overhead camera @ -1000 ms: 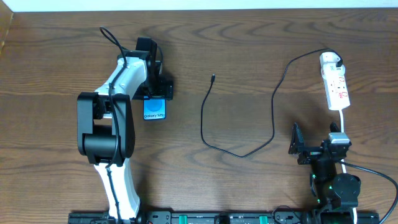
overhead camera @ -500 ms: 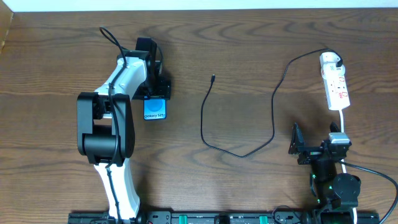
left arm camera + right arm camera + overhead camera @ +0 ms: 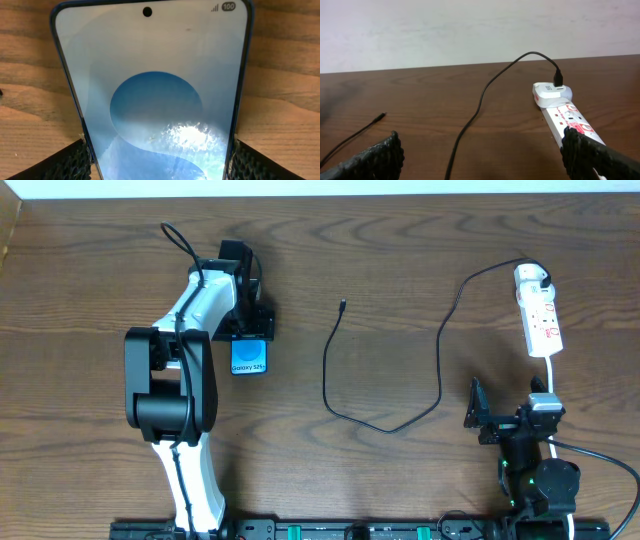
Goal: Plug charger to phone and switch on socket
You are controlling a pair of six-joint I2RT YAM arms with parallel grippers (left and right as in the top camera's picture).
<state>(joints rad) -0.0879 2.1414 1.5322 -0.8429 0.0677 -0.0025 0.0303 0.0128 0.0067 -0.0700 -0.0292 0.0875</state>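
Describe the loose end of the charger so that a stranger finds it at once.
On the wooden table, a thin black charger curls between the phone and the white socket. Its small connector tip lies free near the table's middle, while the other end sits in the plug on the socket.

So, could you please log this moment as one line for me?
left gripper shut on phone | right gripper open, short of socket | charger tip apart from phone | socket untouched
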